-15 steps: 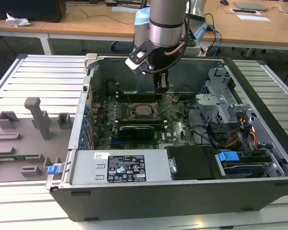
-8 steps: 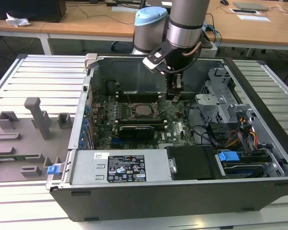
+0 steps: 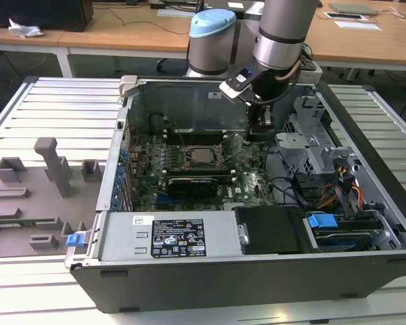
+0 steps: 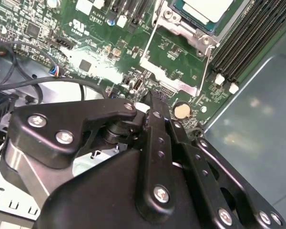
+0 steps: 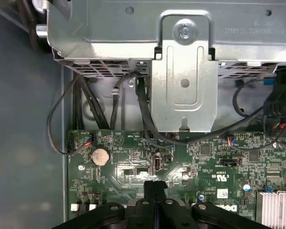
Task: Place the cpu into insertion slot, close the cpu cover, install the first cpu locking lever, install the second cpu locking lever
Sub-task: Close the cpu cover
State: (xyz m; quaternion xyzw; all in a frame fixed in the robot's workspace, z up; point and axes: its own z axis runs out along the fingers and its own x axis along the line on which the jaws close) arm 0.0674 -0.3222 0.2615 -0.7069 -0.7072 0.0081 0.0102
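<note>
One tabletop: a slatted metal tabletop [image 3: 61, 108] carries the whole job.
Computer case: the computer case [image 3: 257, 284] lies on its side with its panel off, so the inside faces up.
Arm: the arm [image 3: 284, 27] reaches down into the case from the far side, ending over the exterior view's right part of the board.
Circuit board: the green circuit board [image 3: 254, 179] lies flat on the case floor, and everything the task names sits on it.
Gripper: the gripper [image 3: 260, 128] hangs low over the board with its tip pointing down. In both wrist views [image 5: 155, 186] [image 4: 152, 98] its two black fingers are pressed together with nothing between them.
Cpu cover: the cpu cover [image 4: 169, 77] looks swung open. Green board shows through its cut-out centre, and its near bar lies between the gripper tip and the socket.
Insertion slot: the insertion slot [image 4: 188, 25] sits just beyond that frame, apart from the gripper.
Cpu: the cpu [image 3: 203, 156] lies flat in the slot, pale top up [image 4: 209, 7].
Key relation: from the gripper, the cpu and slot lie toward the exterior view's left and slightly nearer that camera, with the cover's frame first in line.
Coin cell: a round coin cell [image 5: 100, 155] lies on the board near the gripper tip.
</note>
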